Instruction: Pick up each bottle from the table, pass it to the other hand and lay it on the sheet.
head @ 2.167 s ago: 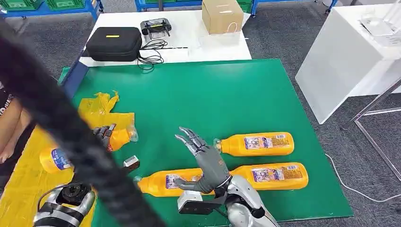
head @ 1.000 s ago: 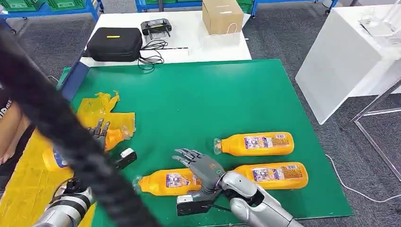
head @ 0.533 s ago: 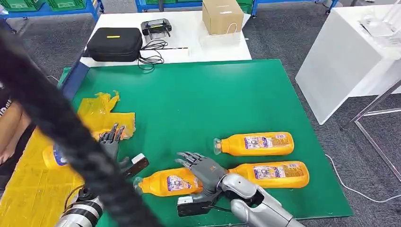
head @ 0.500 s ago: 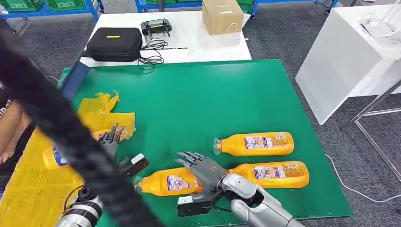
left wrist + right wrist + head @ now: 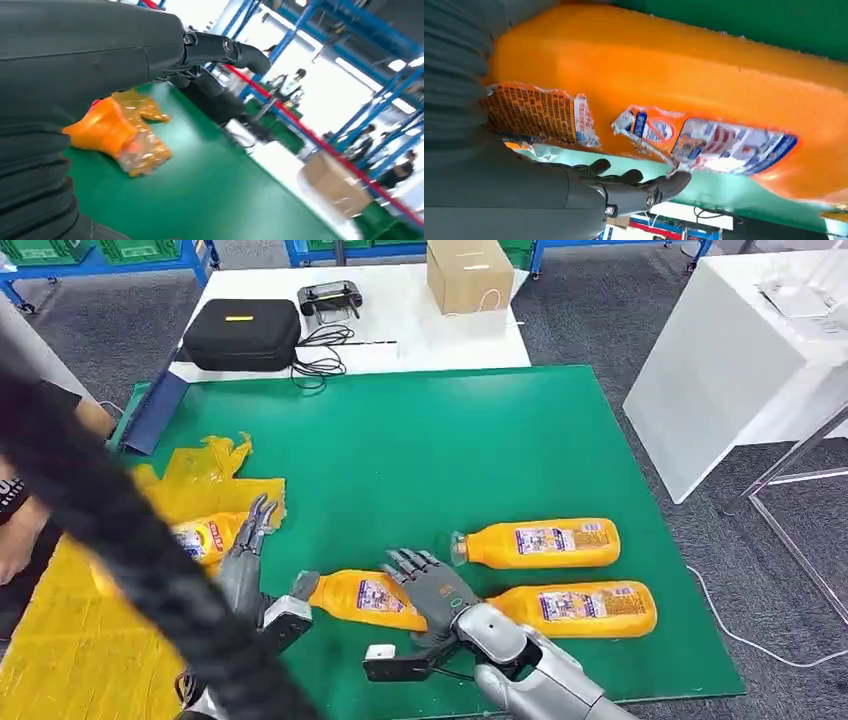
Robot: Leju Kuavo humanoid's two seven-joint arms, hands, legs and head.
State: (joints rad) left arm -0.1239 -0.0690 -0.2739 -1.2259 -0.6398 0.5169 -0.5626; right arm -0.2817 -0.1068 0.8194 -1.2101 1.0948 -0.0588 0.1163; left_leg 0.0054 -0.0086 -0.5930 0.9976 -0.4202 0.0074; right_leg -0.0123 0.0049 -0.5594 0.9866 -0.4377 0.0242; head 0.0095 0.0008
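While the head view looks down, the scene runs as follows.

Desk: green desk (image 5: 480,440) carries three orange bottles on its near right part; a yellow sheet (image 5: 80,640) lies over its left edge.
White table: stands behind the desk, with a black case (image 5: 240,332), a cardboard box (image 5: 468,272), a small black device (image 5: 330,297) and loose cable on it.
Sheet: crumpled at its far end; one bottle on the sheet (image 5: 205,537) lies there on its side, partly hidden by a dark blurred band across the view.
Far bottle (image 5: 535,543): on its side, cap toward the left, clear of both hands.
Near bottle (image 5: 575,608): on its side, just right of the right hand.
Held bottle (image 5: 365,598): on its side, tilted, cap end toward the left hand; in the right wrist view its torn label (image 5: 539,116) faces the camera.
Right hand (image 5: 432,585): laid over the held bottle, fingers curled round its body, clamped on it.
Left hand (image 5: 248,560): beside the sheet's edge, fingers straight and apart, holding nothing; its thumb sits near the held bottle's cap.
Person: an arm (image 5: 30,510) at the left edge.
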